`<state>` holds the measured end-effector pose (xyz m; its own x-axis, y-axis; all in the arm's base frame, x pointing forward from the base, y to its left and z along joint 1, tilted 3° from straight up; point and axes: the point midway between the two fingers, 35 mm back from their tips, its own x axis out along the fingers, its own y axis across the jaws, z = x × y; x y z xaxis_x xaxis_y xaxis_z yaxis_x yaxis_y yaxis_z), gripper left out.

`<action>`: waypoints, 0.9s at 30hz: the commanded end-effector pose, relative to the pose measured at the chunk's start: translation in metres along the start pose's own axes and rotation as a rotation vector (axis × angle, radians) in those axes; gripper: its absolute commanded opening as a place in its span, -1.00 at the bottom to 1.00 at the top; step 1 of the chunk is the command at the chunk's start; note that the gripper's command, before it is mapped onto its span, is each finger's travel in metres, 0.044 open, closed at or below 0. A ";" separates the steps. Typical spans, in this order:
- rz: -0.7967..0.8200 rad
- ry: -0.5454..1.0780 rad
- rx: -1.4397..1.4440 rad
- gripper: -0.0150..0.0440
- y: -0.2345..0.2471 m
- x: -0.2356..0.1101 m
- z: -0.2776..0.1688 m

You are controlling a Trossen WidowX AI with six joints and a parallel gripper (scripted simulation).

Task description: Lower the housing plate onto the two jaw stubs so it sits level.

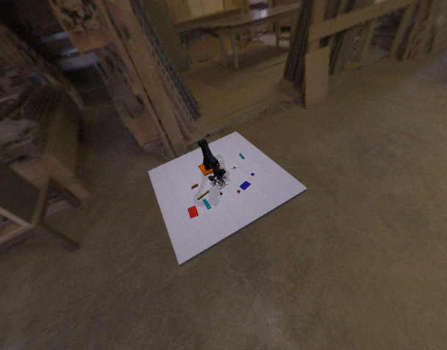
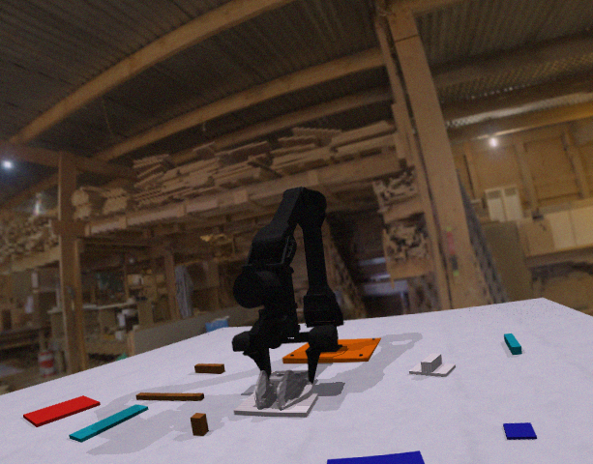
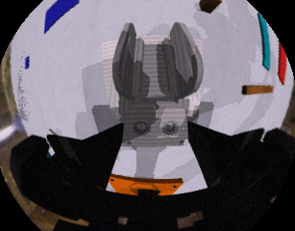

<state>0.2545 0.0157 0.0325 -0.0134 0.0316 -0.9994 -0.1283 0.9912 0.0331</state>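
Observation:
My gripper [image 2: 289, 378] [image 3: 154, 125] points down, its black fingers wide apart and shut on the sides of the grey housing plate [image 3: 156, 138]. The plate shows two round holes near its middle in the wrist view. The two curved grey jaws, left jaw [image 3: 123, 63] and right jaw [image 3: 189, 63], stand side by side on the ribbed white base [image 2: 274, 412] [image 3: 109, 50], apart at their tips. Their rear ends run toward the housing plate. In the exterior view the fingers and jaws largely hide the plate. I cannot tell whether it rests on the stubs.
An orange plate [image 2: 353, 349] [image 3: 147, 187] lies under the arm's base. A small white plate with an upright block [image 2: 430, 363] stands to the right in the exterior view. Brown blocks, such as the small one [image 2: 198, 424], teal bars [image 2: 108, 422], a red plate [image 2: 61, 410] and blue plates [image 2: 519, 430] lie around.

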 end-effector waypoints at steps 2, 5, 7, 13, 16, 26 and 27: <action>-0.001 0.003 0.003 0.70 0.000 0.002 0.000; -0.001 0.003 0.003 0.70 0.000 0.004 0.000; -0.001 0.003 0.003 0.70 0.000 0.004 0.000; -0.001 0.003 0.003 0.70 0.000 0.004 0.000; -0.001 0.003 0.003 0.70 0.000 0.004 0.000; -0.001 0.003 0.003 0.70 0.000 0.004 0.000; -0.001 0.003 0.003 0.70 0.000 0.004 0.000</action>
<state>0.2551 0.0157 0.0316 -0.0088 0.0318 -0.9995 -0.1281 0.9912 0.0327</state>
